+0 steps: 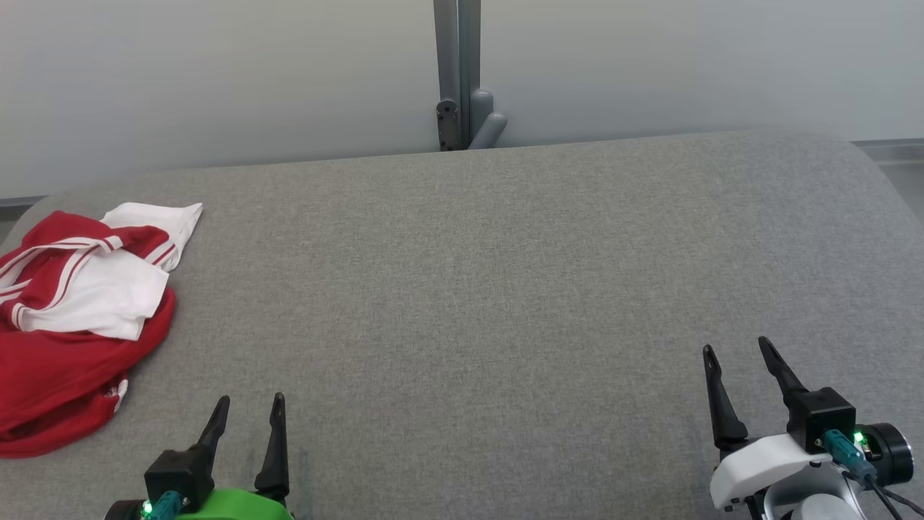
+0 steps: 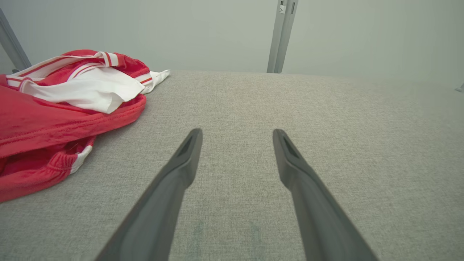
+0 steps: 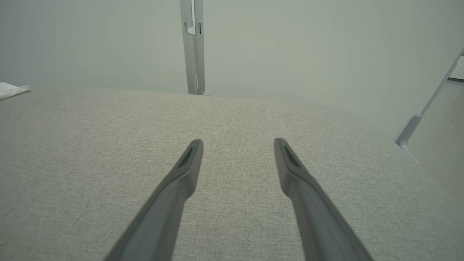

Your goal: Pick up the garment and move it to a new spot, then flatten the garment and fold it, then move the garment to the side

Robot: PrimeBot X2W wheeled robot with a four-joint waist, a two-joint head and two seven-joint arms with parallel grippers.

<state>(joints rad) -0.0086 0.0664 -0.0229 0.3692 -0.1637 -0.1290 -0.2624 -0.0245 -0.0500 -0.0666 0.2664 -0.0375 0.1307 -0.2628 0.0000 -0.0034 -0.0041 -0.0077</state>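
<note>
At the left edge of the bench (image 1: pixel 462 289), head view — red-and-white garment (image 1: pixel 72 318), crumpled in a heap. Near the front edge, left hand (image 1: pixel 251 397) close beside it, fingers apart, empty; right hand (image 1: pixel 737 344) towards the front right corner, likewise spread, well apart from the garment. Left wrist view: parted fingers over bare bench, garment (image 2: pixel 54 119) to their left, untouched. Right wrist view — fingers apart, white garment (image 3: pixel 11 90) corner far left.

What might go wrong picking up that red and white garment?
The garment lies bunched in layers, so the open left gripper may pinch only the white flap. It sits near the left edge of the surface; a tug might drag it off. The right gripper is far off, so a two-handed lift means a long reach.
</note>
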